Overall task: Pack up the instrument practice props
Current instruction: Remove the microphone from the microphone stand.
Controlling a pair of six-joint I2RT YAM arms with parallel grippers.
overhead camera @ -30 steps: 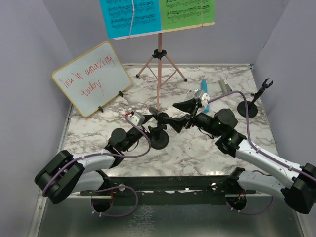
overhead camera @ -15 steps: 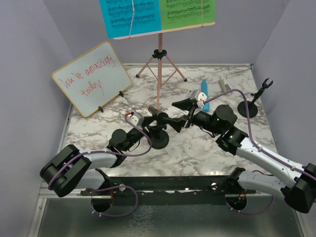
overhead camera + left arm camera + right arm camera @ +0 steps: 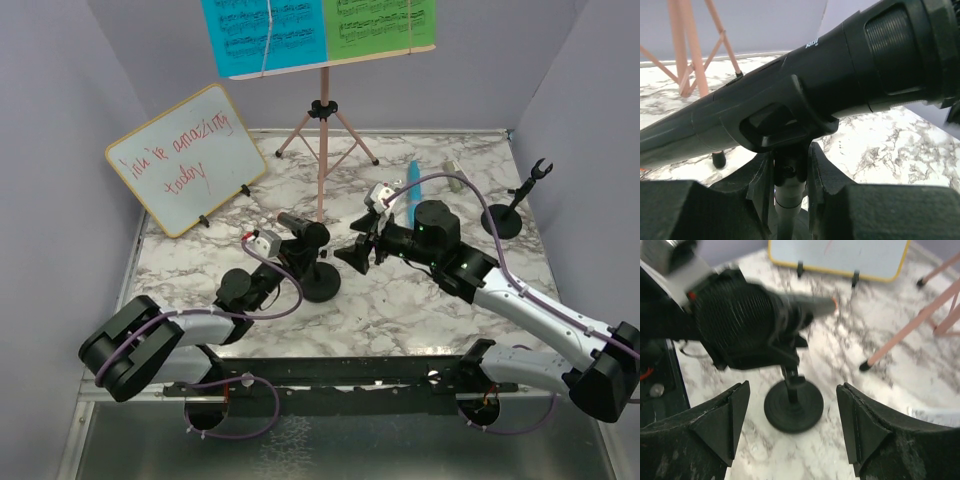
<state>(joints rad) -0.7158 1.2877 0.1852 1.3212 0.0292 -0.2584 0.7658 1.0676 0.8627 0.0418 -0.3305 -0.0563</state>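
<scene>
L gripper (image 3: 790, 167) narrow, fingers (image 3: 757, 187) flanking the stem of mic holder (image 3: 320, 285) just under its clip; clamped or not, can't tell. Black mic (image 3: 805, 90) sits in that clip, long axis near level, head toward R gripper (image 3: 792, 390), which is wide, empty and nearer the head. Likely 1 pull along that axis.

Lavender walls (image 3: 60, 80) on three sides; white marble-pattern tabletop (image 3: 400, 310); light seemingly diffuse.
</scene>
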